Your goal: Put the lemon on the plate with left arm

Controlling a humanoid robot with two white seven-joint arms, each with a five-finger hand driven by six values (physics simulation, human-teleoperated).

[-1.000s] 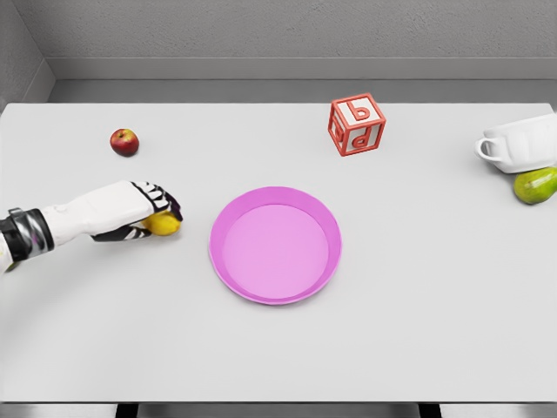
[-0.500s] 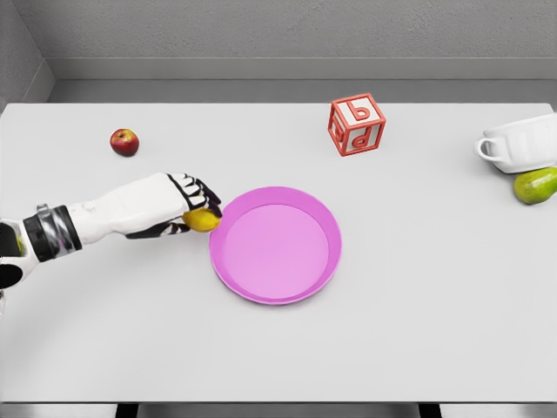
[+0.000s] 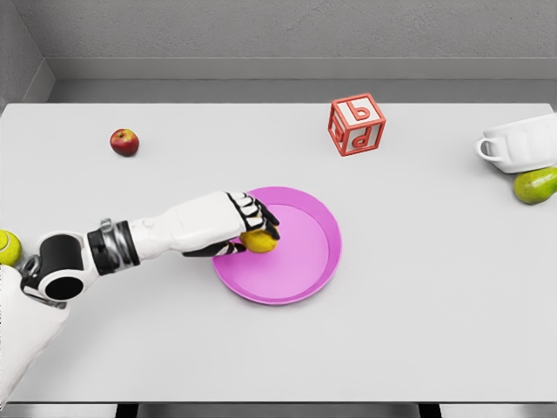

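My left hand (image 3: 252, 231) reaches in from the lower left and is shut on a yellow lemon (image 3: 259, 241). Hand and lemon are over the left part of the pink plate (image 3: 305, 252), which lies at the table's middle. The fingers curl over the lemon's top and hide part of it. I cannot tell whether the lemon touches the plate. The right arm does not show.
A red apple (image 3: 124, 141) lies at the far left. A red letter block (image 3: 357, 124) stands behind the plate. At the right edge are a white cup (image 3: 522, 144) and a green pear (image 3: 534, 185). A yellow-green ball (image 3: 8, 247) shows at the left edge.
My left hand has carried the lemon rightward, from the bare table left of the plate to over the plate's left part. More of the arm has come into view.
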